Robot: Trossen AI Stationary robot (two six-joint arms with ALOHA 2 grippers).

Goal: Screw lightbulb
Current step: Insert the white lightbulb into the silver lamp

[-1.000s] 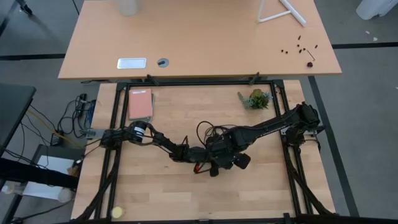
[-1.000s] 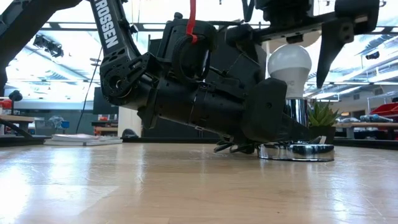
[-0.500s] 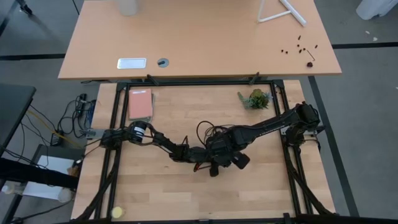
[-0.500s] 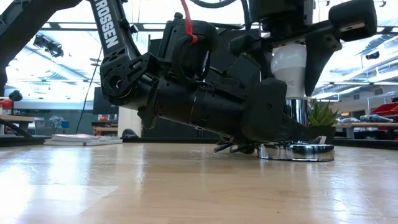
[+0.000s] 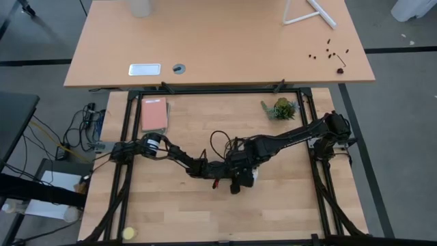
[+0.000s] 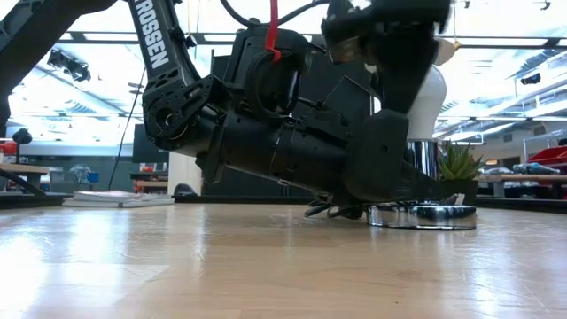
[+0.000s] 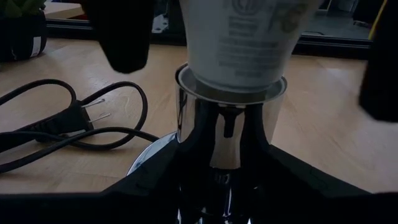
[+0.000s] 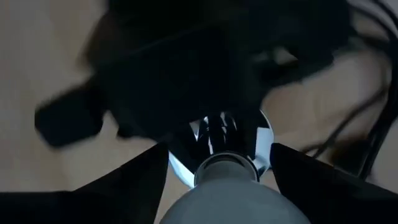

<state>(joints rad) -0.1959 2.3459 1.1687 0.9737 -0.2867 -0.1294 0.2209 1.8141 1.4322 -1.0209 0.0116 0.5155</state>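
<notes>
Screwing-in step: my right pincer [image 8: 219, 186] is clamped around the lightbulb [image 6: 425, 102], seated upright in the chrome socket [image 7: 227, 134]. My left pincer [image 7: 224, 180], clamped, steadies that socket on the tabletop [image 6: 221, 266]. Next, I judge, another twist.

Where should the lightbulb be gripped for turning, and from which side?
Grip the lightbulb across its rounded white top, coming straight down from above. It stands upright with its narrow end already in the chrome socket, so only the globe is free. The left hand grips the socket from the side, blocking a low approach. The right hand already straddles the globe from above.
</notes>
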